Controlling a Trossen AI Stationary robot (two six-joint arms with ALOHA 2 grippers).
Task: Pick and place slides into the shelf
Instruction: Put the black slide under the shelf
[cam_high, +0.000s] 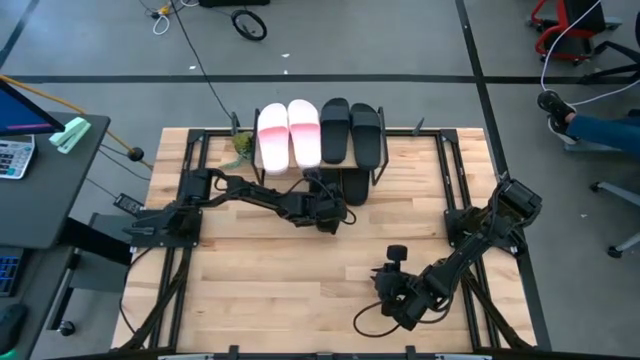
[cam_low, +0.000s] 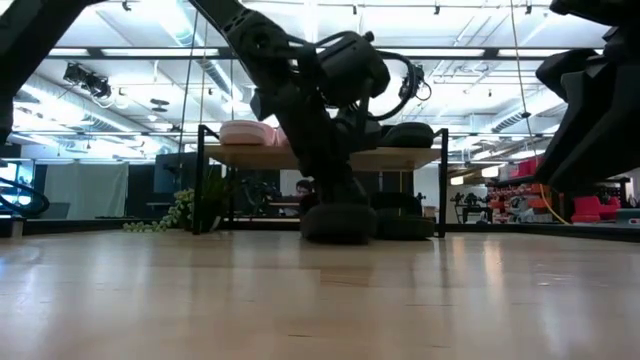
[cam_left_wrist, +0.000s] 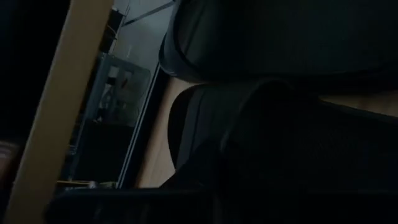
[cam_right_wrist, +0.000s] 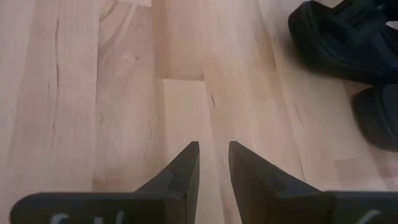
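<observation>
Four slides, two pale pink (cam_high: 288, 133) and two matte black (cam_high: 351, 130), are seen atop the low wooden shelf (cam_high: 362, 152); the nearly closed left gripper is down at a black slide (cam_low: 337, 222) beneath, while the right gripper (cam_right_wrist: 213, 163) is held slightly parted, empty.

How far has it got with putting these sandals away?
Nearly finished, it seems. Two pale pink slides and two matte black slides lie on the small wooden-topped wire shelf. Two more black slides sit beneath it on the table. The left tool, shut, is down at one of them, grip unclear. The right tool waits open over bare tabletop.
</observation>
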